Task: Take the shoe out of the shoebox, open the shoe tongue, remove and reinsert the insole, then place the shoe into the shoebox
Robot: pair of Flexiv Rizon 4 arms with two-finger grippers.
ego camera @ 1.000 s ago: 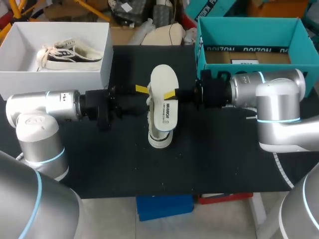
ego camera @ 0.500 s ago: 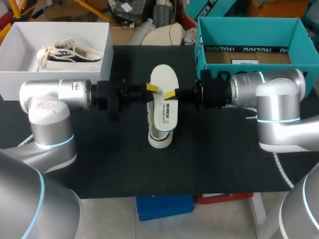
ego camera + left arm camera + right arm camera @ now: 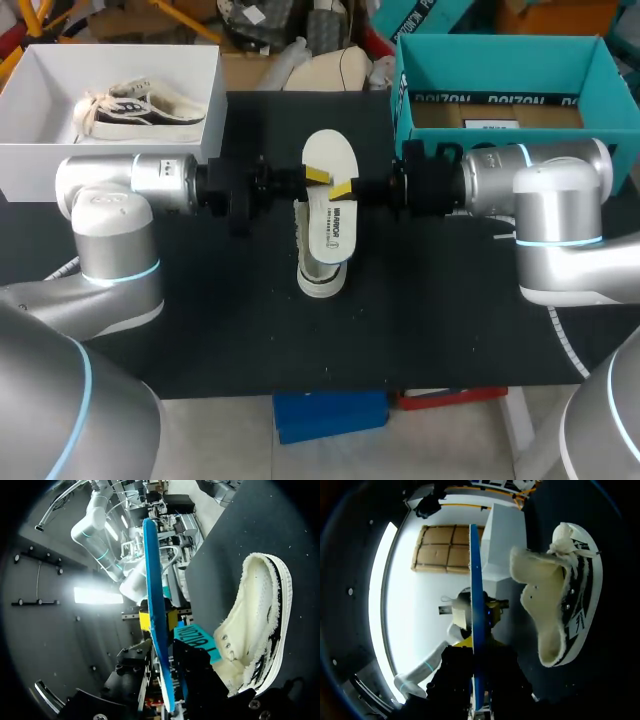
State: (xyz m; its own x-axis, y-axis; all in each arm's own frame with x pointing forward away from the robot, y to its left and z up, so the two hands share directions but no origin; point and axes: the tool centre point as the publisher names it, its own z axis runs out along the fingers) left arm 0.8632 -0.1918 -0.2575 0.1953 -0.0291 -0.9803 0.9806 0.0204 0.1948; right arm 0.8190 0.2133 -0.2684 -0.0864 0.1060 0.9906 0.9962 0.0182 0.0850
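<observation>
Our right gripper [image 3: 341, 189] has the insole [image 3: 329, 155] by one long edge. From the left wrist view, its yellow fingertips [image 3: 144, 620] press on both faces, a narrow pinch on that thin sheet. The insole hangs level off the table [image 3: 450, 320], white face up and blue face down, and it shows edge-on to both wrist cameras.

Our left gripper [image 3: 318, 177] is in at the opposite edge, facing the right one across the insole. Whether it has clamped on, we cannot tell.

Below the right fingers, under the insole and apart from it, the shoe [image 3: 318, 265] stands on its sole with its opening up.

A white shoebox [image 3: 30, 150] sits beyond our left arm with a second shoe [image 3: 140, 108] inside. A teal shoebox [image 3: 500, 45] sits beyond our right arm.
</observation>
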